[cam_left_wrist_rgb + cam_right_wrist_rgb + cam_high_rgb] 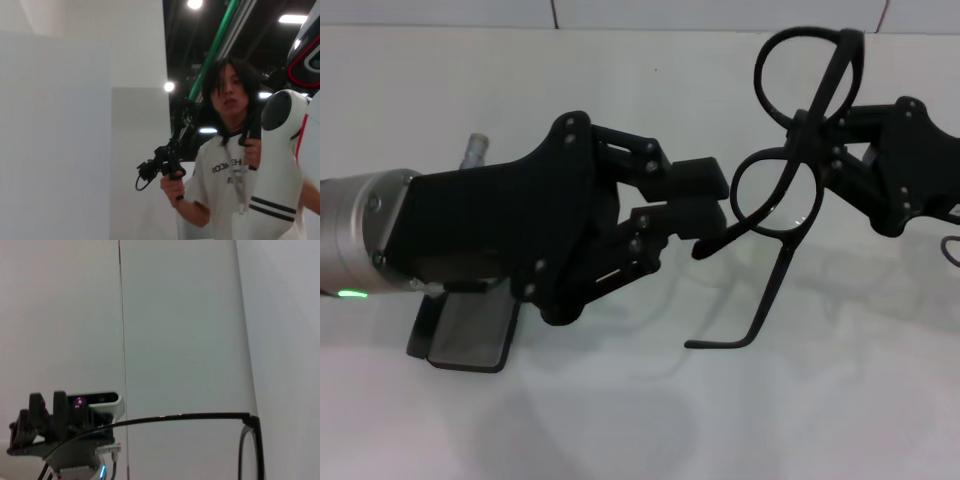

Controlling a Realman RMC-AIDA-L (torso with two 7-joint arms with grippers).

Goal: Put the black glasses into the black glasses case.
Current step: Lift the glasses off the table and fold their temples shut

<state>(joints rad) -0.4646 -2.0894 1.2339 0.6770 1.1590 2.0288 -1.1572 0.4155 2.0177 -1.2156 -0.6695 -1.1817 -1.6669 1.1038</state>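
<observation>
The black glasses point(775, 195) hang in the air at the right of the head view, tilted. My right gripper point(832, 140) is shut on the frame where the two lens rims meet. One temple arm hangs down toward the table. The other temple arm point(185, 416) reaches toward my left gripper point(720, 205), whose tip is right beside the nearer lens rim, with that temple's end just under it. The black glasses case point(470, 335) lies open on the table, mostly hidden under my left arm, with its grey lining showing.
The white table point(620, 420) spreads below both arms, and a white wall point(440, 12) runs along its far edge. In the left wrist view a person point(230, 150) holding a handheld controller stands by a white robot body point(280, 165).
</observation>
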